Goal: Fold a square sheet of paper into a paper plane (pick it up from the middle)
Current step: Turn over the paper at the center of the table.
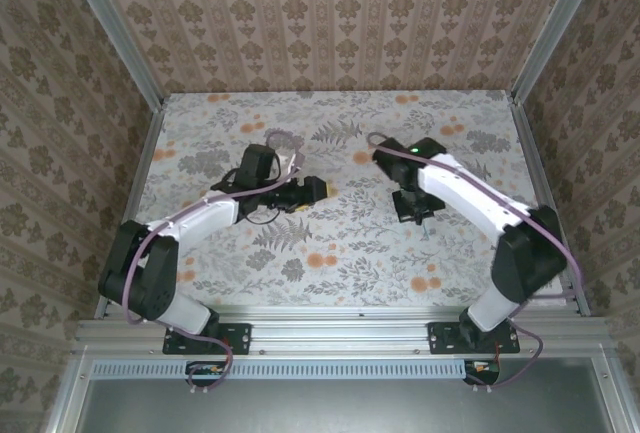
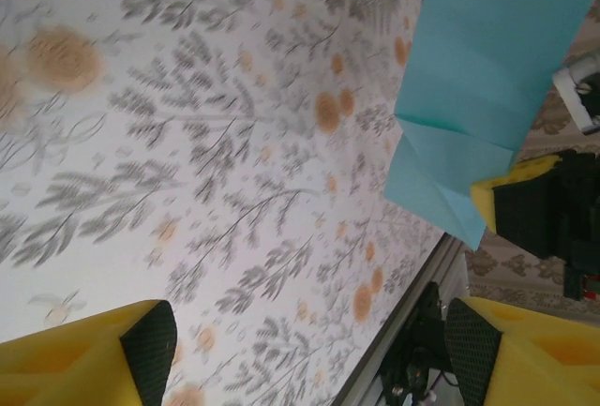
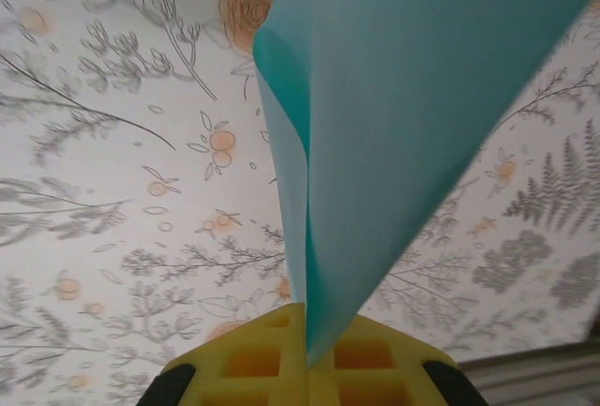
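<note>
Light turquoise folded paper sheet (image 3: 422, 97) is clamped between the closed yellow fingers of the right gripper (image 3: 306, 354) and is held up off the floral-patterned tabletop (image 3: 112, 143). The left gripper (image 2: 309, 350) is seen above the same tabletop, its yellow jaws spread wide apart and clear of the paper.

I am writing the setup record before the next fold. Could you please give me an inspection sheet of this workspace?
Surface: floral table, flat.
Job's things: turquoise paper sheet, partly folded, held up off the table.
Clutter: nothing seen.
Grippers: left gripper open, nothing between its fingers; right gripper shut on the paper sheet's lower edge.
Cables: purple cables run along both arms down to the bases.
Surroundings: patterned walls on three sides; metal frame at the near edge.
</note>
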`<state>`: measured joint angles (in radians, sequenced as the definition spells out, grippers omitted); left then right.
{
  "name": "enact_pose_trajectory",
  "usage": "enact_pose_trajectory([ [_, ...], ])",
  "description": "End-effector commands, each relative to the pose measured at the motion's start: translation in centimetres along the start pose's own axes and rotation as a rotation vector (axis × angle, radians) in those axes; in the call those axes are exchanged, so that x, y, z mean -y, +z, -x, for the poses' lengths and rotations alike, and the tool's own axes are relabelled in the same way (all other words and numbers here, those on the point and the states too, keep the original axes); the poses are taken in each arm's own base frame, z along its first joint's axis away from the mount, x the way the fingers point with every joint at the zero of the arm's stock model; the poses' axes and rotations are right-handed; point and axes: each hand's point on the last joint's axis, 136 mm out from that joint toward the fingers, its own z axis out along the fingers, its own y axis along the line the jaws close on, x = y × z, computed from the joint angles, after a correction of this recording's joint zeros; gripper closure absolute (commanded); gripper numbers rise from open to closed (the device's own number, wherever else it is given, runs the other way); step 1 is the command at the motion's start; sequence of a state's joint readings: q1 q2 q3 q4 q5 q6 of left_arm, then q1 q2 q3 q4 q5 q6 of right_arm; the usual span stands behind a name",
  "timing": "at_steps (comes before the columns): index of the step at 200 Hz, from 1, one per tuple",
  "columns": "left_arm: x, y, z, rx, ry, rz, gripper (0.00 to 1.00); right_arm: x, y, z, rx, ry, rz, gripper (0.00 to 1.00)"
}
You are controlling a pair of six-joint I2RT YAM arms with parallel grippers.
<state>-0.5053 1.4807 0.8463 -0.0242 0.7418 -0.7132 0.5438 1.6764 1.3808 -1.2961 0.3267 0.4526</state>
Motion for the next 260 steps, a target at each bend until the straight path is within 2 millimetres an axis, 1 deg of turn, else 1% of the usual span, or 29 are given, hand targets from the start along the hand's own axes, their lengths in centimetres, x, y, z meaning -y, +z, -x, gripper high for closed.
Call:
enact_pose_trajectory([
  [1,-1.0,-0.8,-1.9,-0.034,-0.015,0.002,0.21,0.3,1.1,-0.8,-0.098,-0.075,-0.177,0.91],
  [14,-1.4,-0.9,-2.7,-0.053,-0.036,-0.008,0.21,-1.5,1.7,-0.2,-0.106,-0.102,-0.181,0.90],
  [37,-1.6,-1.6,-3.6,-0.056,-0.040,-0.002,0.21,-4.8,2.7,0.9,-0.120,-0.150,-0.165,0.88],
  [66,-1.9,-2.6,-4.7,-0.053,-0.045,0.011,0.21,-9.3,4.0,1.5,-0.140,-0.195,-0.103,0.84],
  [71,-1.9,-2.8,-4.9,-0.056,-0.044,0.012,0.21,-10.2,4.1,1.6,-0.141,-0.197,-0.077,0.84],
  [75,-2.4,-3.3,-4.4,-0.032,-0.059,0.021,0.21,-11.0,4.2,1.7,-0.140,-0.201,-0.053,0.84],
  [89,-2.6,-3.8,-4.7,-0.030,-0.067,0.027,0.21,-13.3,4.3,2.1,-0.121,-0.202,0.017,0.82],
  [121,-2.7,-4.5,-5.0,-0.023,-0.073,0.037,0.21,-16.9,4.3,2.8,-0.089,-0.187,0.177,0.77],
  [133,-2.8,-4.5,-5.1,-0.025,-0.078,0.034,0.21,-18.4,3.9,2.8,-0.091,-0.178,0.284,0.73],
  [144,-2.9,-4.5,-5.1,-0.030,-0.087,0.027,0.20,-19.4,3.3,3.0,-0.078,-0.159,0.377,0.68],
  [159,-2.9,-4.4,-5.1,-0.036,-0.097,0.027,0.20,-19.7,2.2,3.6,-0.038,-0.133,0.455,0.62],
  [179,-2.6,-4.4,-4.7,-0.033,-0.095,0.027,0.20,-19.9,0.6,4.0,-0.002,-0.096,0.599,0.60],
  [189,-2.3,-4.4,-4.5,-0.030,-0.087,0.030,0.21,-19.6,-0.1,4.0,0.010,-0.069,0.676,0.60],
  [195,-2.3,-4.3,-4.3,-0.024,-0.081,0.038,0.21,-19.1,-0.6,4.1,0.024,-0.052,0.711,0.60],
  [198,-2.2,-4.3,-4.1,-0.021,-0.079,0.041,0.21,-18.8,-0.5,4.0,0.025,-0.046,0.718,0.60],
  [211,-1.6,-3.8,-3.7,-0.018,-0.056,0.057,0.22,-17.3,-1.2,3.9,0.056,-0.014,0.758,0.59],
  [215,-1.4,-3.7,-3.3,-0.011,-0.051,0.063,0.23,-16.8,-1.2,3.8,0.058,-0.003,0.769,0.59],
  [218,-1.0,-3.2,-3.6,-0.028,-0.036,0.062,0.23,-16.5,-1.2,3.8,0.064,0.002,0.779,0.58],
  [223,-0.6,-2.8,-3.5,-0.034,-0.022,0.069,0.23,-15.9,-1.4,3.7,0.076,0.015,0.796,0.58],
  [236,0.3,-1.6,-3.2,-0.049,0.007,0.083,0.25,-14.3,-1.1,3.4,0.084,0.047,0.817,0.57],
  [244,0.5,-0.8,-3.0,-0.060,0.019,0.096,0.27,-13.4,-0.4,3.0,0.080,0.069,0.821,0.57],
  [251,1.2,-0.1,-2.9,-0.070,0.033,0.091,0.29,-12.6,0.1,2.8,0.081,0.089,0.821,0.57],
  [254,1.0,0.2,-2.5,-0.059,0.038,0.112,0.30,-12.2,0.2,2.7,0.082,0.099,0.823,0.56],
  [260,1.2,0.8,-2.2,-0.060,0.049,0.119,0.31,-11.6,0.6,2.5,0.082,0.113,0.826,0.56],
])
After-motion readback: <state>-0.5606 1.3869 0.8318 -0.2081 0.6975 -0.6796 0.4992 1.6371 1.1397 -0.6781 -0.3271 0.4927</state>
